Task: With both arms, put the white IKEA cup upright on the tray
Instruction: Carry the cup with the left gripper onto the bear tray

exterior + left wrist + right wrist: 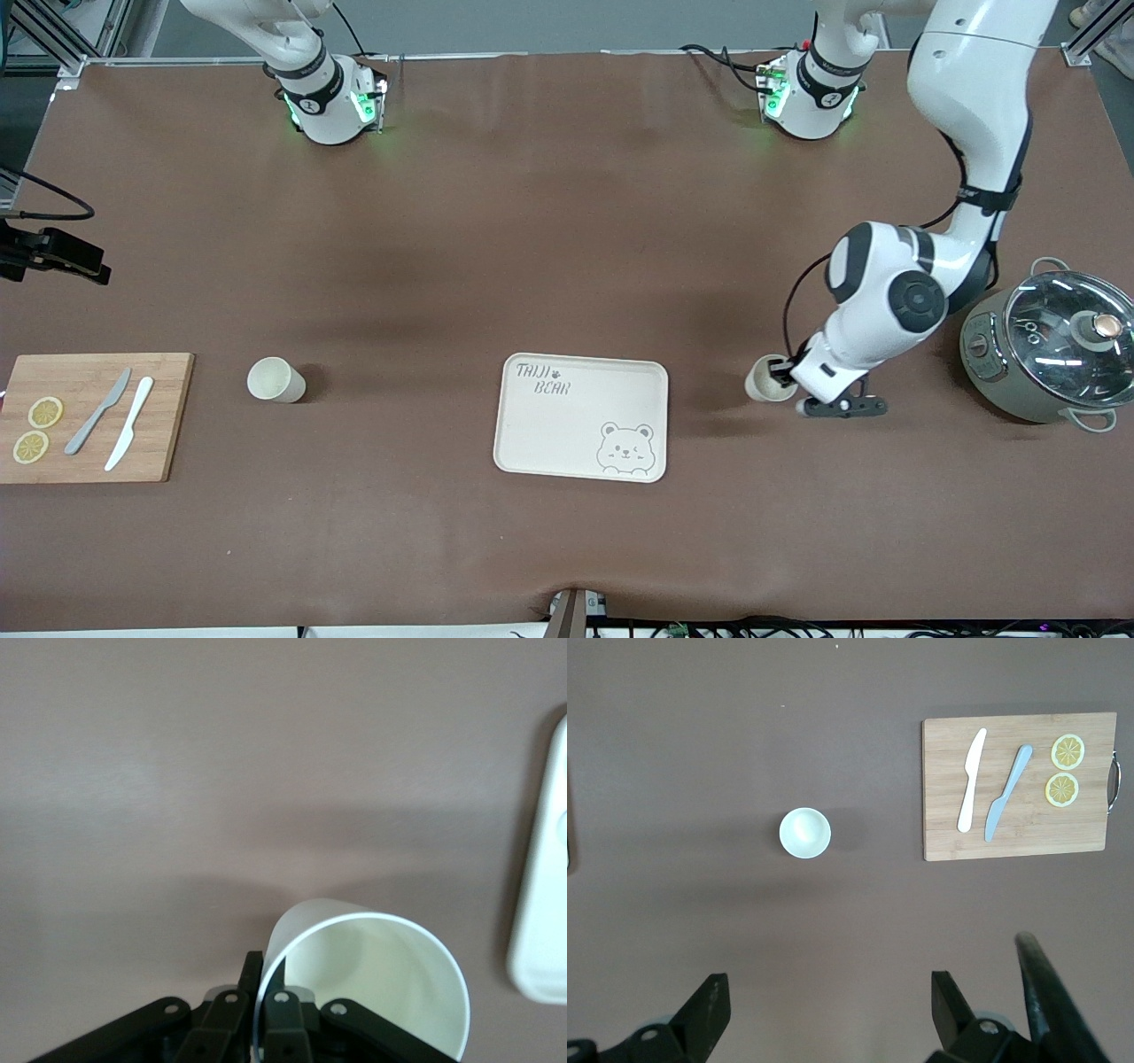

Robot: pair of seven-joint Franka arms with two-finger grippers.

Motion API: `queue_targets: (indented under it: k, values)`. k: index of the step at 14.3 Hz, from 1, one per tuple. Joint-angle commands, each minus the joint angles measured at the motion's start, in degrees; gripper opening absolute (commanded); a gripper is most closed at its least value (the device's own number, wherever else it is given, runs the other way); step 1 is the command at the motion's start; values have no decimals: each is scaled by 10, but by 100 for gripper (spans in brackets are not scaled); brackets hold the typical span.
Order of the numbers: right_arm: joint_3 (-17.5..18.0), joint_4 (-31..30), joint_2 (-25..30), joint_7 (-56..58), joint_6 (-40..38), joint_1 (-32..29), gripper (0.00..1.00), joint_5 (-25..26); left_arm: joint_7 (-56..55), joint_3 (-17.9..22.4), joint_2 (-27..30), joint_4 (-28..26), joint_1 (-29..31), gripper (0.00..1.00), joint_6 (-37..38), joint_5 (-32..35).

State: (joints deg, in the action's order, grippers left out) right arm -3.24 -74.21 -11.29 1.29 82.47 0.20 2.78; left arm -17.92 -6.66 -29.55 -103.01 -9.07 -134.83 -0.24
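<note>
My left gripper (pixel 785 372) is low over the table toward the left arm's end, its fingers (pixel 280 1014) closed over the rim of a white cup (pixel 767 379), one inside the wall and one outside. This cup is held upright just off the brown table (pixel 549 221), mouth upward. The tray (pixel 580 416), cream with a bear drawing, lies flat on the table well apart from this gripper, toward the right arm's end; its rounded edge shows at the margin of the left wrist view. A lidded cooker pot (pixel 1050 346) sits near the gripper, closer to the table's end.

My right gripper (pixel 824 1010) hangs high over the table with its fingers spread wide, holding nothing. Below it a second white cup (pixel 275 380) stands upright on the table, apart from the gripper. Beside that cup, toward the table's end, lies a wooden cutting board (pixel 89 416) bearing a grey knife (pixel 97 412), a white knife (pixel 129 424) and two lemon slices (pixel 37 429).
</note>
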Motion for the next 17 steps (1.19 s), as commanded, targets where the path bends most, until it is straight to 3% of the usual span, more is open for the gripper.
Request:
queue_targets:
  k: [1, 3, 7, 11, 17]
  values:
    - [0, 0, 7, -4, -6, 0, 100, -4, -67, 4, -46, 57, -12, 0, 23, 34]
    - [0, 0, 7, -4, -6, 0, 100, -4, -96, 5, -57, 61, -33, 0, 23, 32]
    - [0, 0, 7, -4, -6, 0, 100, -4, -247, 8, -112, 143, -73, 0, 23, 39]
    - [-1, 0, 7, -4, -6, 0, 100, -4, -263, 8, -111, 171, -76, 0, 39, 38]
    - [-1, 0, 7, -4, -10, 0, 100, -4, -328, 6, -108, 187, -127, 0, 50, 34]
